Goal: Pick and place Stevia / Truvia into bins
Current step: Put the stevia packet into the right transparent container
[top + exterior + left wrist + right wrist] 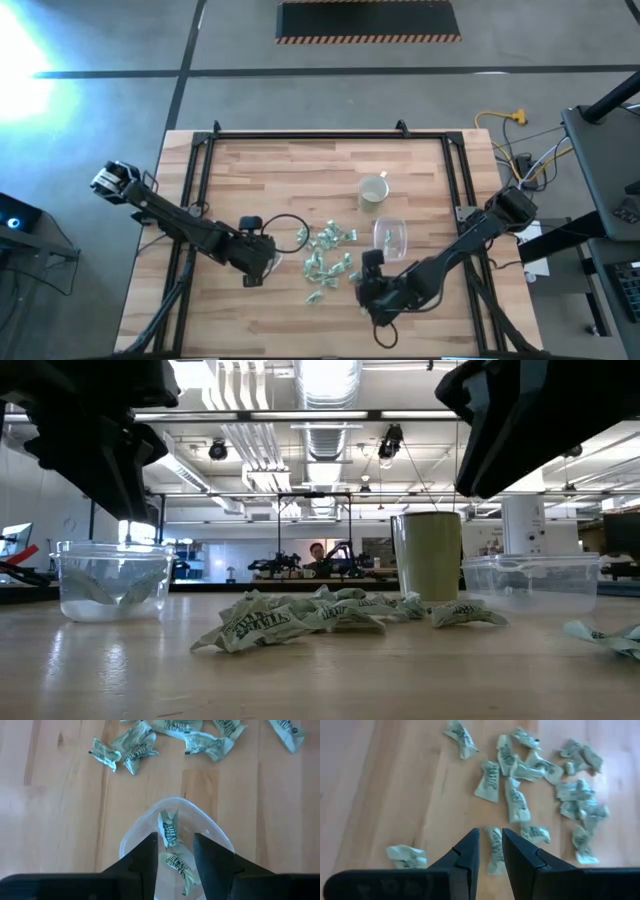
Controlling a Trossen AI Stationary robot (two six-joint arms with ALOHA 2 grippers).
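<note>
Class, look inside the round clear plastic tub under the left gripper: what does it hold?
The round clear plastic tub holds two crumpled green-and-white sweetener packets. The open left gripper hangs above it, and its dark fingers cover part of the tub's floor.

From up top I can't count the packets (pixel 328 255), too small; my left gripper (pixel 175 851) covers part of the round tub (pixel 131 832), its near rim cut off.
</note>
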